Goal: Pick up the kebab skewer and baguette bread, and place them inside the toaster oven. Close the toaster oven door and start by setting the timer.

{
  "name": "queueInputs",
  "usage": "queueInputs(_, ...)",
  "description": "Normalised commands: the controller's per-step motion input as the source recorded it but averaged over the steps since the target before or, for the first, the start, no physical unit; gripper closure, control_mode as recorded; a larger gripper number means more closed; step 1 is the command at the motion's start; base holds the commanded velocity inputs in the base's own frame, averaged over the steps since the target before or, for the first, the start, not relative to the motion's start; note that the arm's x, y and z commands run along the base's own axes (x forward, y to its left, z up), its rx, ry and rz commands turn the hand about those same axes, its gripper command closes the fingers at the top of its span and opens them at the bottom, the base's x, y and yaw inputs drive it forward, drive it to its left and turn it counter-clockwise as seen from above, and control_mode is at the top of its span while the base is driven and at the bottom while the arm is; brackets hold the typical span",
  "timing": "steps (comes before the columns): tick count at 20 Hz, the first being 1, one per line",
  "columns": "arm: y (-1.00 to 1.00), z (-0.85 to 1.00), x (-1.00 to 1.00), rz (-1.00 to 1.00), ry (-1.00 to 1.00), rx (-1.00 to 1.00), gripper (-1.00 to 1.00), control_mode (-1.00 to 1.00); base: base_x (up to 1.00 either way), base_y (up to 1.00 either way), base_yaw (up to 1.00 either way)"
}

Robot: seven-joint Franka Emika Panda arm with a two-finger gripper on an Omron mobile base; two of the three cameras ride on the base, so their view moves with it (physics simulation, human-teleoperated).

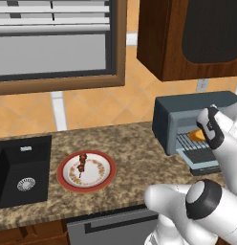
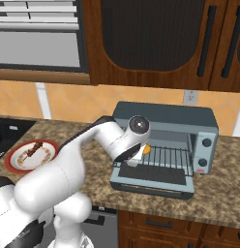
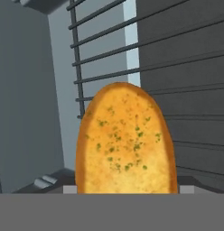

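The blue-grey toaster oven stands on the counter at the right, and its door is folded down flat. My gripper reaches into the oven mouth, shut on the golden baguette bread. The loaf hangs just over the wire rack, near the oven's left wall; the hand view hides the fingertips. The kebab skewer lies on a red-rimmed plate far to the left.
A black sink is set into the counter left of the plate. Dark brown wall cabinets hang low over the oven. Its knobs sit on the right of the front. Speckled counter lies between plate and oven.
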Motion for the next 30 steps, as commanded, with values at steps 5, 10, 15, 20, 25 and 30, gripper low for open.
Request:
queueInputs(5,0.00,-0.03,0.17,0.00,0.00,0.00,1.00,-1.00,0.00,0.00,0.00)
queueInputs(10,0.00,-0.16,0.10,0.00,0.00,0.00,1.00,-1.00,0.00,0.00,0.00)
queueInputs(15,0.00,-0.03,0.04,0.00,-0.01,0.00,1.00,-1.00,0.00,0.00,0.00)
queueInputs(20,0.00,-0.15,0.26,0.00,0.00,0.00,1.00,-1.00,0.00,0.00,0.00)
queueInputs(25,0.00,-0.11,0.28,0.00,0.00,0.00,1.00,-1.00,0.00,0.00,0.00)
queueInputs(30,0.00,-0.04,0.27,0.00,0.01,0.00,1.00,-1.00,0.00,0.00,0.00)
